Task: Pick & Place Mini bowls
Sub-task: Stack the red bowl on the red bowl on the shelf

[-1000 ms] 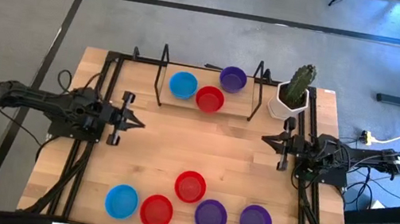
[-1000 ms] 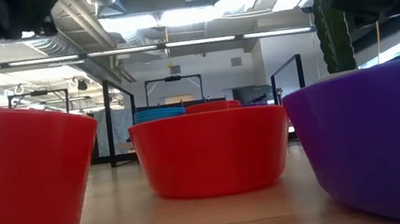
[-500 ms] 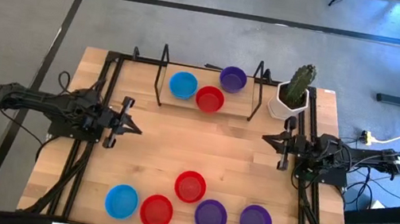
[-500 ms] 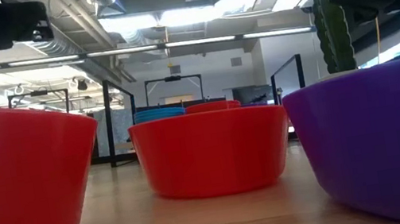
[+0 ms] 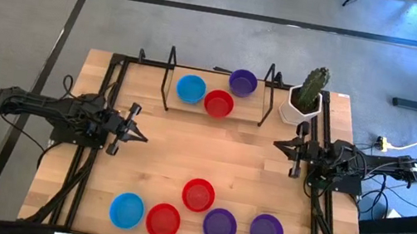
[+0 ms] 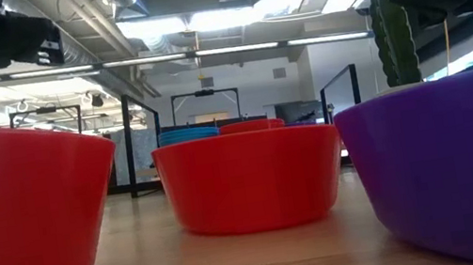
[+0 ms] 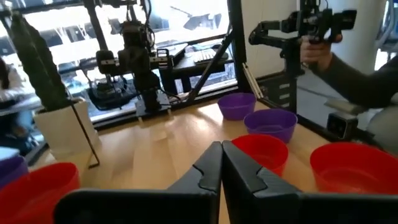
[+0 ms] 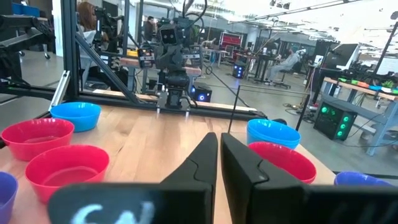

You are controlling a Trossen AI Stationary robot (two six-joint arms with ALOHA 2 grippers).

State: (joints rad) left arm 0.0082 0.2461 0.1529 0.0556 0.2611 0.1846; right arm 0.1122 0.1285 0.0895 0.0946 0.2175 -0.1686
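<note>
Five mini bowls stand on their bases near the table's near edge: blue (image 5: 126, 210), red (image 5: 163, 222), red (image 5: 198, 194), purple (image 5: 219, 226) and purple (image 5: 267, 232). Three more, blue (image 5: 190, 89), red (image 5: 219, 103) and purple (image 5: 242, 82), stand inside a black wire frame (image 5: 169, 77) at the far side. My left gripper (image 5: 141, 134) hovers shut over the table's left part, pointing right, clear of every bowl; its wrist view shows the fingers together (image 7: 222, 149). My right gripper (image 5: 277, 145) waits shut at the right side (image 8: 219, 140).
A white pot with a cactus (image 5: 304, 99) stands at the far right corner, just beyond my right arm. Bare wood lies between the two grippers in the table's middle. A person's arm with a camera rig (image 7: 348, 62) shows beyond the near edge in the left wrist view.
My left gripper has drifted a little toward the table's near-left, still shut. The bowls and my right arm have stayed where they were.
</note>
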